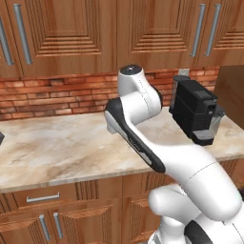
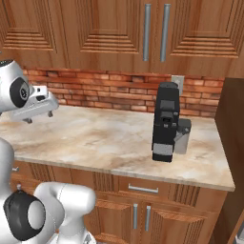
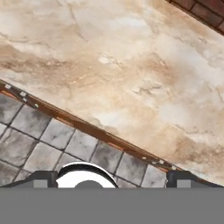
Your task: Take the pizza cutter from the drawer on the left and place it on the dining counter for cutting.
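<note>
My gripper (image 3: 113, 180) is open, its two dark fingertips (image 3: 43, 179) standing wide apart with nothing between them. In the right base view the gripper (image 2: 39, 117) hangs at the far left, a little above the marble counter with the brick backsplash (image 2: 109, 138). The hand view looks down on that counter's front edge (image 3: 87, 129) and the grey tiled floor beyond it. A shut drawer (image 1: 43, 197) with a short horizontal silver handle sits under the counter at the lower left of the left base view. The pizza cutter and the dining counter are out of view.
A black coffee machine (image 1: 195, 112) stands on the counter at the right, well away from my arm. Wall cabinets with vertical handles (image 2: 155, 31) hang above. A second shut drawer (image 2: 143, 189) lies below the machine. A dark wooden panel (image 2: 233, 143) closes off the counter's right end.
</note>
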You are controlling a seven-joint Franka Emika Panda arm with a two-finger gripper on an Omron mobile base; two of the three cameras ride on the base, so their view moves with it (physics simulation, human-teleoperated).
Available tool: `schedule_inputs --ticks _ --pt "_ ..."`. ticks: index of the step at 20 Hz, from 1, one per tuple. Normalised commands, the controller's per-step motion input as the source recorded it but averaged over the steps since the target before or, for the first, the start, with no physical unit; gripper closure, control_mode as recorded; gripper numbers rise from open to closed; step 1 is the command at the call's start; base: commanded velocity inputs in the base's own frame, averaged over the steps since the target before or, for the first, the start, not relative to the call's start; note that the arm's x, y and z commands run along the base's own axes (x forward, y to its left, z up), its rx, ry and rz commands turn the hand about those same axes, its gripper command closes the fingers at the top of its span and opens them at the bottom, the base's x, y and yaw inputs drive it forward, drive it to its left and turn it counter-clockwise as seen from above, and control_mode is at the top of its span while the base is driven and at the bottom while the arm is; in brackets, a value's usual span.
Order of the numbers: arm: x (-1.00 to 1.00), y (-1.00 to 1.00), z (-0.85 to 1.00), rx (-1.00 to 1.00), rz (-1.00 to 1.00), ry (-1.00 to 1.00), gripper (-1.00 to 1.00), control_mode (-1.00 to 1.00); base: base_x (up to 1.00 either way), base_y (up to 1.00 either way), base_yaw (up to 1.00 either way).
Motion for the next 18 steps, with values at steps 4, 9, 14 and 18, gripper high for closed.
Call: schedule_inputs --ticks 4,9,14,18 --pt "0.01 0.64 -0.23 -0.11 0.37 0.0 -1.0 -1.0 0.0 0.0 0.0" --pt "-0.05 0.66 -0.34 -0.12 0.4 -0.06 -1.0 -1.0 0.0 0.0 0.0" --pt "-0.25 0.77 -0.53 -0.07 0.35 -0.05 -1.0 -1.0 0.0 0.0 0.0" --pt "-0.38 0.68 -0.6 -0.04 0.27 -0.06 -1.0 -1.0 0.0 0.0 0.0"
